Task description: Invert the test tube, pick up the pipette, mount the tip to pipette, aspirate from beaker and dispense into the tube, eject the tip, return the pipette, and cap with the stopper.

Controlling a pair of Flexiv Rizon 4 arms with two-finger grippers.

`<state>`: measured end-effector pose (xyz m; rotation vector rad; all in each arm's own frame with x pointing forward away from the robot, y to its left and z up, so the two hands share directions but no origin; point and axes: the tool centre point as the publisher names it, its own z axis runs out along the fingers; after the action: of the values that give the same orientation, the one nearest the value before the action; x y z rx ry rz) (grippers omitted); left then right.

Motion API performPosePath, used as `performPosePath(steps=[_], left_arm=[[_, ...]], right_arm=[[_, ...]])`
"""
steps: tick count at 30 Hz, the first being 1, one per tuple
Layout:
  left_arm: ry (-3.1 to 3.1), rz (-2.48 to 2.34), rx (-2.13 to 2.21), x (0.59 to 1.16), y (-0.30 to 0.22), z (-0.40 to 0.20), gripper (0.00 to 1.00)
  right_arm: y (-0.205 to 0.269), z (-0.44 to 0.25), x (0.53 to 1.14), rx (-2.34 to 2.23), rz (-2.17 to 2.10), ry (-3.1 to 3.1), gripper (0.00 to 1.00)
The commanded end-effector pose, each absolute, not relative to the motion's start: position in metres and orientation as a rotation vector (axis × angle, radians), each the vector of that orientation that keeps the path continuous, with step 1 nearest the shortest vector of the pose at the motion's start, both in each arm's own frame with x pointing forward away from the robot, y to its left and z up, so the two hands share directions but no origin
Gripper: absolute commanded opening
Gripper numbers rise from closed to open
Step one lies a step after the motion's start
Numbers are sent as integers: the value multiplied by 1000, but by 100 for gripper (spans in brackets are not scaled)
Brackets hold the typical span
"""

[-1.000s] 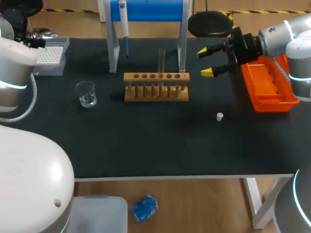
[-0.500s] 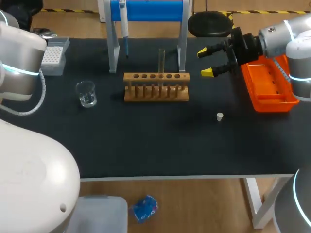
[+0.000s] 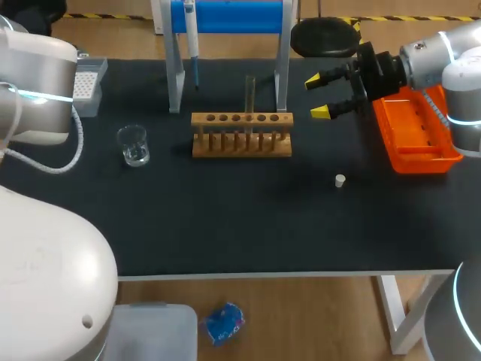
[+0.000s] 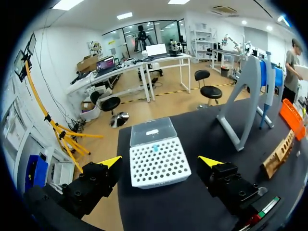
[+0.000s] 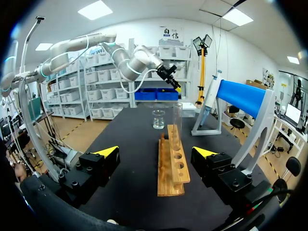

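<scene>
Upper right of the frame, right gripper (image 3: 316, 96): fingers spread wide, nothing held, hovering just beside the orange tray (image 3: 421, 143) and aimed toward the rack.
Upper left, left gripper (image 4: 160, 161): released too, empty, with the tip box (image 4: 154, 171) sitting just ahead of its fingers.
Test tube (image 3: 249, 92): upper middle of the frame, standing in the wooden rack (image 3: 240, 143).
Axis: long axis vertical; which end is the mouth, I can't tell.
Handling: thin glass, so likely light, slick and breakable. I'd pinch it gently on the bare length above the rack.
Stopper (image 3: 340, 180): right of centre, alone, well apart from the rack.
</scene>
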<state>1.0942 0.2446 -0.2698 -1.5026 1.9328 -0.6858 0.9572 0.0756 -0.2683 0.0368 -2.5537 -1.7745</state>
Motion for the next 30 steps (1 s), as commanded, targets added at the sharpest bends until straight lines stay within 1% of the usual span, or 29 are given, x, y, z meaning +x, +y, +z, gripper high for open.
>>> performPosePath(steps=[1, 15, 30], left_arm=[[1921, -700, -1508, 1103, 246, -284, 100], [1831, -702, -1678, 1133, 244, -308, 100], [1833, -668, -1745, 1150, 244, -327, 100]], right_arm=[[75, -269, 957, 39, -1774, -2554, 100], [75, -269, 957, 39, -1774, -2554, 100], [75, -269, 957, 39, -1774, -2554, 100]])
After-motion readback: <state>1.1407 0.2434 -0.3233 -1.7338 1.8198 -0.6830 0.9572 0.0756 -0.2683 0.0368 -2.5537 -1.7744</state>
